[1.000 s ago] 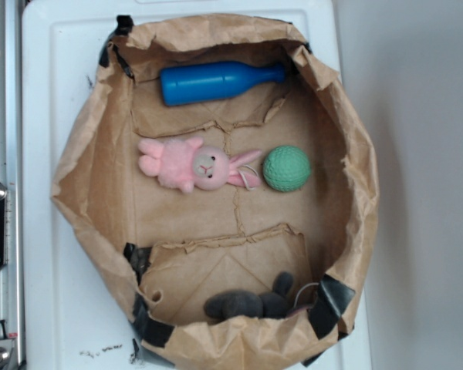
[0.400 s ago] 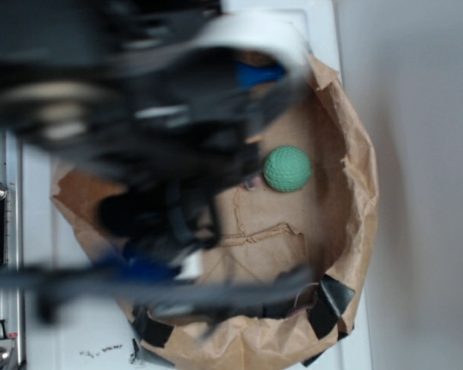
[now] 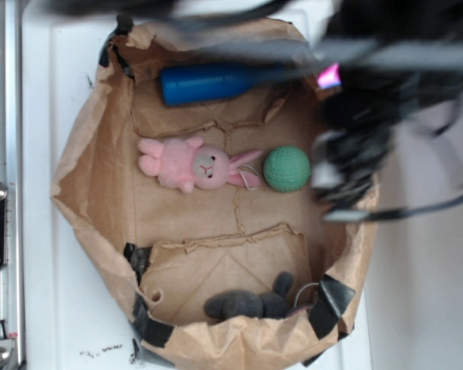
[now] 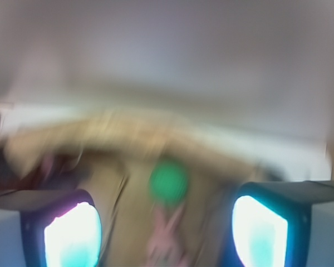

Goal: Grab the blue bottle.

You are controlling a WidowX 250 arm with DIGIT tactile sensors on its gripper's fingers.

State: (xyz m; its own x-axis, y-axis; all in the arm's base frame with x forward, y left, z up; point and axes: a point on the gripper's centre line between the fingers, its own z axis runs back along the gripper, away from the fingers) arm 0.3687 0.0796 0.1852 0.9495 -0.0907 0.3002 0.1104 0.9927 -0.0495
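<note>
Over the bag's right rim, the hand hangs open and empty, blurred in motion.
A moment ago the arm smeared across the left of the paper bag; now it has swung right, uncovering the blue bottle, which lies untouched, well apart, along the far wall. Nearer sit the green ball and pink bunny; reaching remains.

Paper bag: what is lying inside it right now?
Inside the paper bag: the blue bottle, a pink plush bunny, a green ball and a dark grey plush toy. The blurred arm covers the bottle's neck and the bag's right rim.
</note>
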